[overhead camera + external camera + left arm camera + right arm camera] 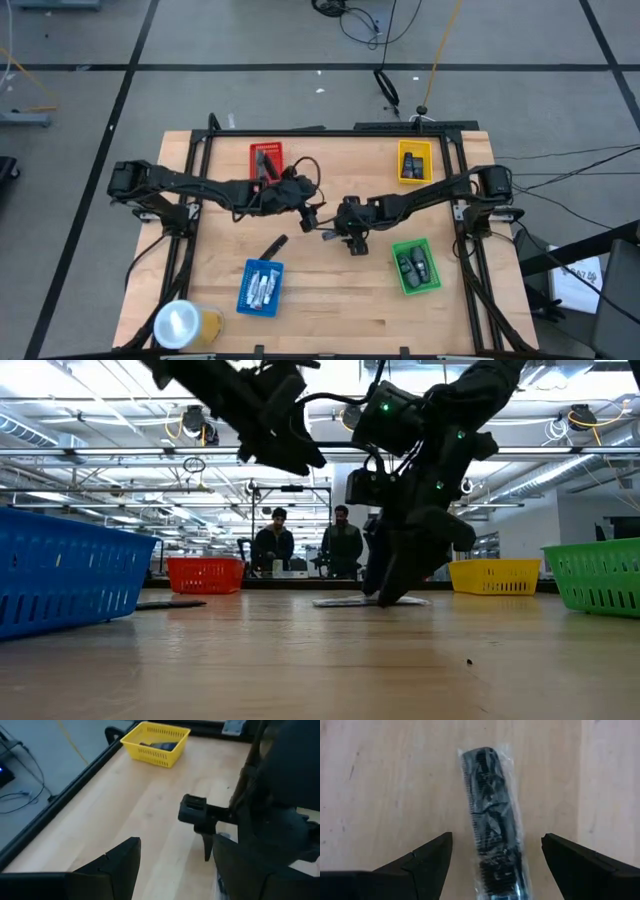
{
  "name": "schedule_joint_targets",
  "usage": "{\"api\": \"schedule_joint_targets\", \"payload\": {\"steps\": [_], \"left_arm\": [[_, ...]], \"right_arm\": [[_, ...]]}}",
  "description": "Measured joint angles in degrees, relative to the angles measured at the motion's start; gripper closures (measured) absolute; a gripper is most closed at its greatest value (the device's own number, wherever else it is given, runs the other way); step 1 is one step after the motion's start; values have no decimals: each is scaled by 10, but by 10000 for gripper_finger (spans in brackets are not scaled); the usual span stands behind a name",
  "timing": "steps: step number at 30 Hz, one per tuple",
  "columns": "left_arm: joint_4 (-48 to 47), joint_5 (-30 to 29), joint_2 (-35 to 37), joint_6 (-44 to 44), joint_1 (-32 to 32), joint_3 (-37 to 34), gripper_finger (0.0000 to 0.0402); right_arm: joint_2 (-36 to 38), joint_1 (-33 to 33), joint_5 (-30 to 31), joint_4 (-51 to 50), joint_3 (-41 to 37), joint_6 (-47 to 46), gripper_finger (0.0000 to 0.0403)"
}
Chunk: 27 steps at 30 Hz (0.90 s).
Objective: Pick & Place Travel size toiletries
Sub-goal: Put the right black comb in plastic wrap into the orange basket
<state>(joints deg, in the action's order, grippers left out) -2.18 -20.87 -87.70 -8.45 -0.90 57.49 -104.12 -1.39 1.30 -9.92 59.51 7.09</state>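
Observation:
A black comb in a clear wrapper (490, 820) lies flat on the wooden table, seen in the high view as a pale patch (329, 236). My right gripper (495, 865) (352, 243) is low over it and open, one finger on each side of the comb, not touching it. My left gripper (318, 214) (175, 875) hangs higher, just left of the right one, open and empty. A slim dark stick (272, 245) lies on the table left of the centre.
Four trays stand around the centre: red (253, 150) at the far left, yellow (402, 178) at the far right, green (398, 250) at the right, blue (243, 300) near the left. A yellowish tub with a white lid stands at the near left corner. People stand beyond the table (310, 545).

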Motion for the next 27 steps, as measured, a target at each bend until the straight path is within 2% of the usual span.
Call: {"api": "schedule_joint_targets", "payload": {"steps": [6, 15, 20, 27], "left_arm": [[129, 26, 35, 8, -4, -88, 156], [109, 13, 198, 10, -16, -173, 156], [106, 13, 282, 9, -18, -218, 156], [106, 13, 345, 2, -18, -256, 156]], "right_arm": [[-1, 6, -1, -15, 0, 0, 106], [-1, 34, -45, -40, 0, -22, 116], [-1, 37, -45, -42, 0, -20, 165], [-1, 40, -45, -42, -1, -15, 267]]}}
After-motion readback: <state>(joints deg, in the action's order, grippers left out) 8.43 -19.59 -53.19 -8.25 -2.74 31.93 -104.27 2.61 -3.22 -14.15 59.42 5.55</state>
